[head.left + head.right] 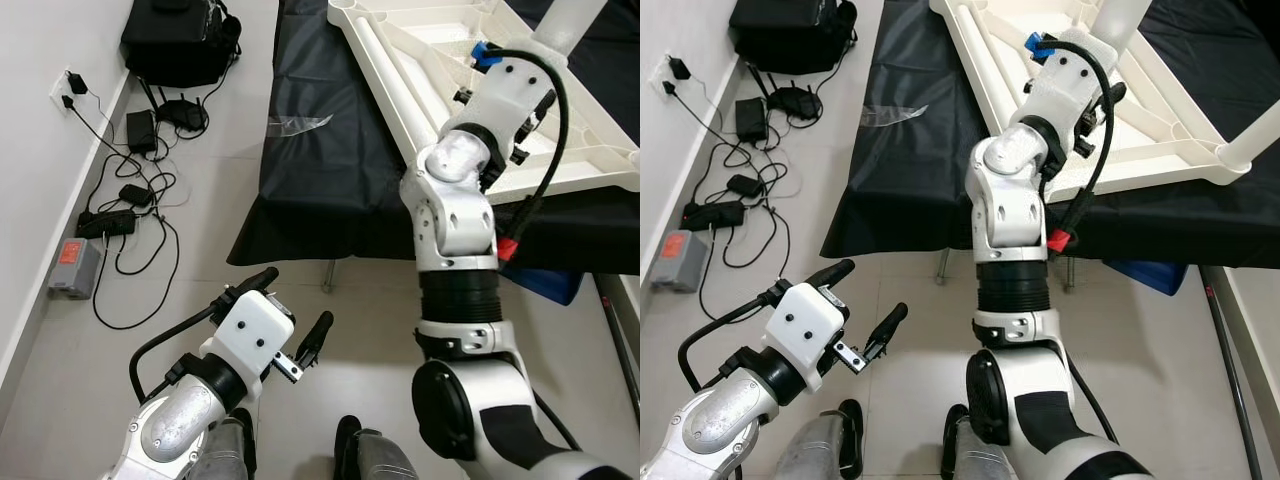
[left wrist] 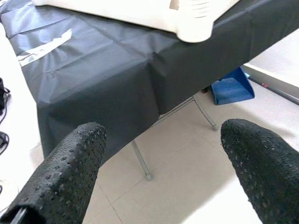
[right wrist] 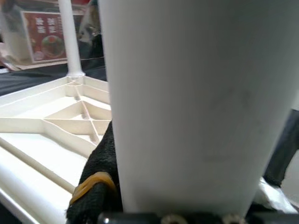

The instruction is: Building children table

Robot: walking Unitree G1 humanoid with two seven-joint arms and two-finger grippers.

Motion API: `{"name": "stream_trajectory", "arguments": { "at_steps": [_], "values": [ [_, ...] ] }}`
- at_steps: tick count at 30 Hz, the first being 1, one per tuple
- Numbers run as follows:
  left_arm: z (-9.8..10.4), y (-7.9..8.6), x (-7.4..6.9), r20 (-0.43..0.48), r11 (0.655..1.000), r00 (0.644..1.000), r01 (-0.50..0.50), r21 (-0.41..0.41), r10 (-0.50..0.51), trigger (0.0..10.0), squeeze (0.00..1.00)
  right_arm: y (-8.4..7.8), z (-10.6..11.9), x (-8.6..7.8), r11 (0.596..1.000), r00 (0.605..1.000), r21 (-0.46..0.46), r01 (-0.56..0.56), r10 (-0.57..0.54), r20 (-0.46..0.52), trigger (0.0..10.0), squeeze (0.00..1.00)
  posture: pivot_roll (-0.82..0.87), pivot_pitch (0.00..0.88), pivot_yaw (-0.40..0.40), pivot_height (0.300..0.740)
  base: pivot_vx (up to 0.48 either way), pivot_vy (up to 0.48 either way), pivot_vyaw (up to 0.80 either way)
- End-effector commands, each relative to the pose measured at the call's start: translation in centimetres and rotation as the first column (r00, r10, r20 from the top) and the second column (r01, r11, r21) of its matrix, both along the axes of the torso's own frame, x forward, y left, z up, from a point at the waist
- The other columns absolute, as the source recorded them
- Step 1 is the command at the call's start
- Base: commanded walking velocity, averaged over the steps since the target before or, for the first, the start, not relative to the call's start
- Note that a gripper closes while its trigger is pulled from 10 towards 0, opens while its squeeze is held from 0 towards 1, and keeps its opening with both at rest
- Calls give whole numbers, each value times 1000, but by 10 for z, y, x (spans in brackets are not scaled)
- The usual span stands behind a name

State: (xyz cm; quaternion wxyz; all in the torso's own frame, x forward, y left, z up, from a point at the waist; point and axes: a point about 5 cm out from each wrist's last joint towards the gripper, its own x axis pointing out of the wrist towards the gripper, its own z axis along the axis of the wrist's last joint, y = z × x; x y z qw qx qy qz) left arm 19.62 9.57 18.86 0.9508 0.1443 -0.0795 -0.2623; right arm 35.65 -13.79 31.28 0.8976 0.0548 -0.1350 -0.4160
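Note:
A white plastic tabletop [image 1: 400, 60] lies upside down, ribs up, on a table covered with black cloth [image 1: 320, 170]. My right arm reaches up over it. My right gripper [image 3: 196, 140] is shut on a thick white table leg [image 1: 570, 25], held upright above the tabletop; one black finger [image 3: 96, 172] presses against its side. Another white leg [image 3: 70, 37] stands fitted in a far corner of the tabletop. My left gripper [image 1: 295, 300] is held at about table-top height in front of the table, open, with nothing between its fingers [image 2: 70, 172].
A black bag [image 1: 180, 40], chargers and tangled cables [image 1: 130, 200] lie on the floor by the left wall, with an orange-labelled box [image 1: 72, 265]. A blue dustpan [image 2: 232, 86] sits under the table near its metal legs. A clear tape strip [image 1: 300, 123] lies on the cloth.

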Motion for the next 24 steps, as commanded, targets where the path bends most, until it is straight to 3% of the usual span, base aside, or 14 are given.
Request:
{"name": "stream_trajectory", "arguments": {
  "at_steps": [1,16,22,24],
  "values": [
    [-4,-2,-3,-19,1000,1000,1,0,-1,10000,0,-10,-53,6,996,966,43,82,-69,-249,10000,0,162,318,-68,740,0,0,0],
    [-5,-2,-4,-22,1000,1000,0,1,0,10000,0,11,-54,9,971,956,178,156,-103,-276,10000,0,170,323,-73,740,0,0,0],
    [-5,-1,-4,-22,1000,1000,-1,4,1,10000,0,16,-49,14,964,980,264,28,25,-196,10000,0,169,323,-74,740,0,0,0],
    [-5,-1,-4,-21,1000,1000,-4,5,4,10000,0,12,-53,17,943,981,330,-51,109,-160,10000,0,166,323,-76,740,0,0,0]
  ]
}}
